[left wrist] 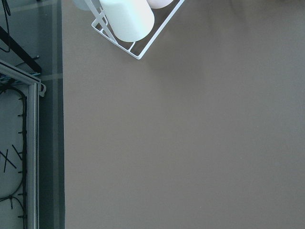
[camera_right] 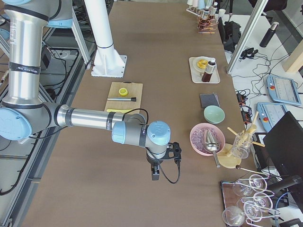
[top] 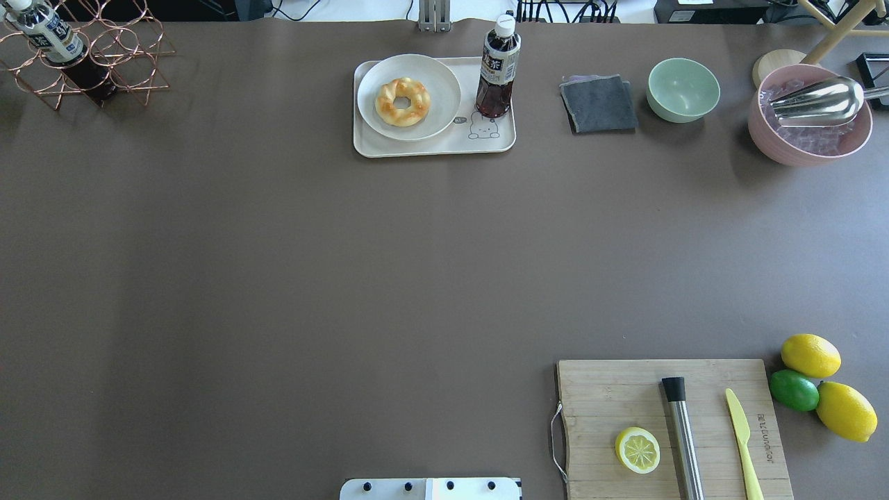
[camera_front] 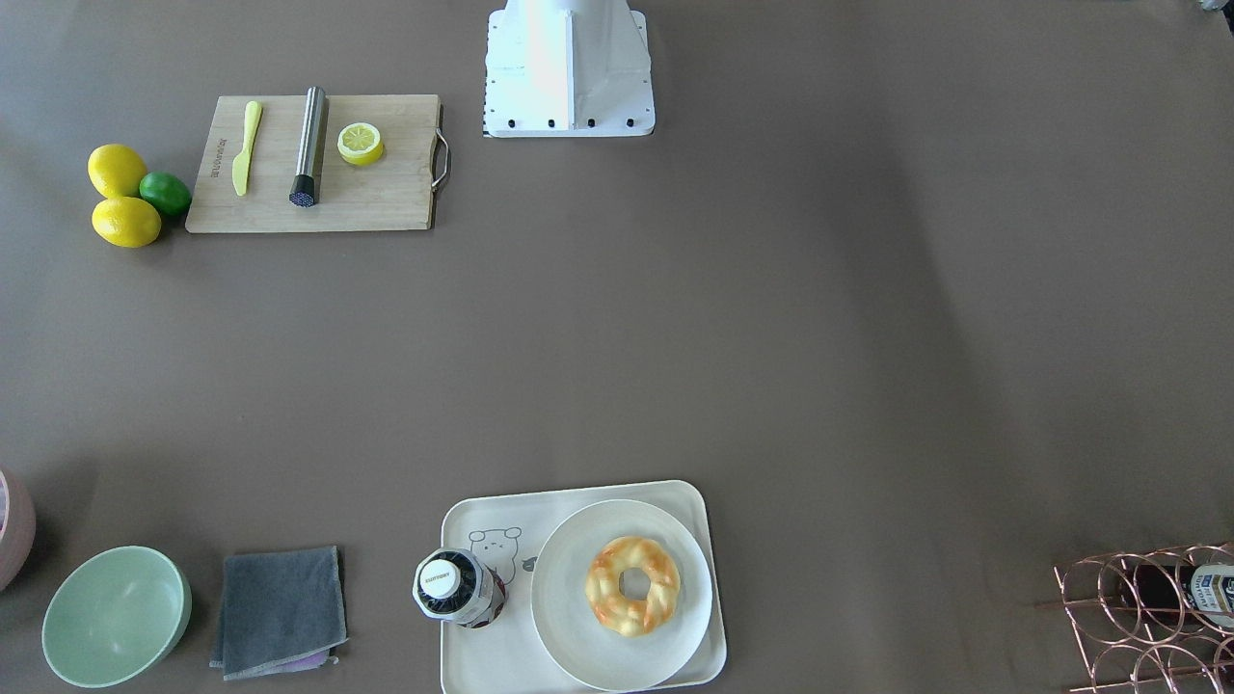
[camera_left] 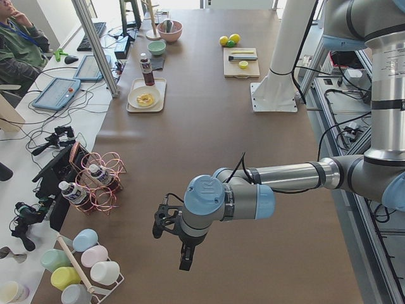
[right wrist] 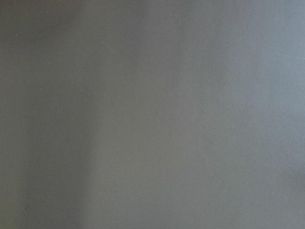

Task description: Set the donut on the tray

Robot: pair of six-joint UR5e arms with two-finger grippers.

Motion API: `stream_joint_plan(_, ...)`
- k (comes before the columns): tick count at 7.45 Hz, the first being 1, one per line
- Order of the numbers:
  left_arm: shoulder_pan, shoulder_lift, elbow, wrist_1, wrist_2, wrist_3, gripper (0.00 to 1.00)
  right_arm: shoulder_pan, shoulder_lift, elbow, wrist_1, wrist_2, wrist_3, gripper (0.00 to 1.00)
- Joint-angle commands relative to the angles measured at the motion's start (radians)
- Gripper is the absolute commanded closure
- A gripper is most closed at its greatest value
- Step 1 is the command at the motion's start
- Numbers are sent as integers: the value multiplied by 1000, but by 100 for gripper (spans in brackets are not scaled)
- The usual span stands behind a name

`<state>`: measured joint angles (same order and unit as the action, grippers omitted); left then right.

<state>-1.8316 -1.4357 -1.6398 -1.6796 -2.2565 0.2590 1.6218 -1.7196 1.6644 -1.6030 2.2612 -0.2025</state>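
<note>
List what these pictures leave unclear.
Left claw: seen only from the exterior left view, open or shut unclear.
Right claw: only in exterior right view, likewise unclear.
Tray: its drawing partly hidden by the bottle, front-facing view.
Pink bowl: cut off by front-facing view's left edge.

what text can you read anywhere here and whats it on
"SUNTORY": white cap of the bottle standing on the tray.
Engraved word on the cutting board: too blurred to read.
Label on that bottle's side: too small to read.
Script beside the tray's bear drawing: too small to read.
Label on the other bottle: too small to read.
</note>
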Motion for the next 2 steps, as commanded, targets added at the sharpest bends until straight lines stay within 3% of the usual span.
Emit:
stream_joint_plan(1,-2,1,0,0,0,2,1,0,-3,0,0,0,-2,0)
stream_joint_plan(2,-3,1,0,0,0,3,1,0,-5,0,0,0,-2,0)
